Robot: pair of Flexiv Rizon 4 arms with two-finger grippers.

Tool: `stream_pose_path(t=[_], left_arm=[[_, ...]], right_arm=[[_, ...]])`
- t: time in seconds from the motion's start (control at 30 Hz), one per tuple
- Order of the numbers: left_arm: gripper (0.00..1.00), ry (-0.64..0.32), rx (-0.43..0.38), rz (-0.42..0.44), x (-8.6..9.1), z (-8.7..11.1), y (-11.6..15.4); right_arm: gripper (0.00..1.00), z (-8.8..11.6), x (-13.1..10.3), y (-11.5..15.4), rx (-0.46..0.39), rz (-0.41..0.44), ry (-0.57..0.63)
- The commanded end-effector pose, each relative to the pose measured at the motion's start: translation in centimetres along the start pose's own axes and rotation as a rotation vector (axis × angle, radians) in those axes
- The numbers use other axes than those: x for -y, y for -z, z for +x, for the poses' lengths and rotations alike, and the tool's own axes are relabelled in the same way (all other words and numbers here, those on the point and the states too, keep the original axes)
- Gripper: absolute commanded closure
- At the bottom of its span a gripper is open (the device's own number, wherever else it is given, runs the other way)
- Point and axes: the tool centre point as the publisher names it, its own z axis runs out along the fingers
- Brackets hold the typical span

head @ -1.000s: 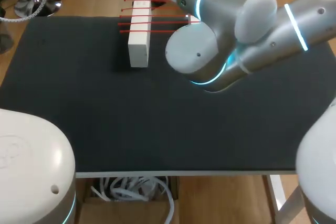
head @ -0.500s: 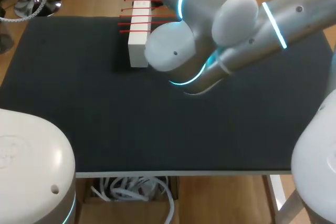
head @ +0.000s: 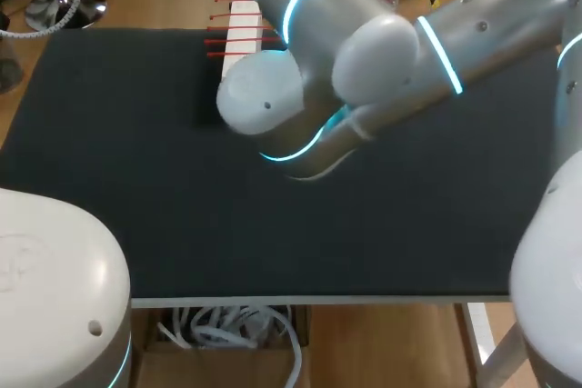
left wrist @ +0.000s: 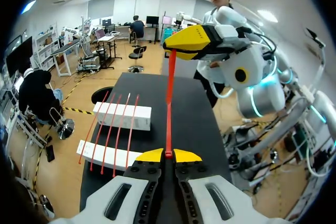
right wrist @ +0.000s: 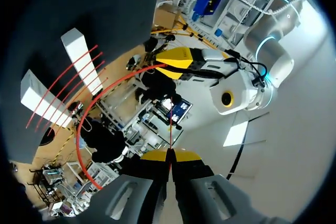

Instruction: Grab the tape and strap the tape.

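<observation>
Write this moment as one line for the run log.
left fingers: shut on red tape | right fingers: shut on its other end | white blocks: red strips laid across both

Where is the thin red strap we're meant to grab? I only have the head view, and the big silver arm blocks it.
Observer: In the left wrist view, the thin red strap runs from one gripper to the other.
Operator: Is it actually held on the left?
Observer: Yes, the left gripper pinches one end between its yellow tips.
Operator: And on the right?
Observer: The right gripper is shut on the other end, ahead of the left.
</observation>
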Motion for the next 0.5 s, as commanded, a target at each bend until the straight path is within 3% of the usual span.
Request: stream_pose_path(t=[0.03, 0.5], left_arm=[[1.00, 0.000, -0.001, -0.002, -0.01, 0.04, 0.07], [1.00, 0.000, -0.001, -0.002, -0.01, 0.04, 0.07]], right_arm=[[1.00, -1.13, -0.28, -0.17, -0.051, 0.023, 0.029], [1.00, -1.44, -0.76, -0.62, -0.095, 0.018, 0.128]])
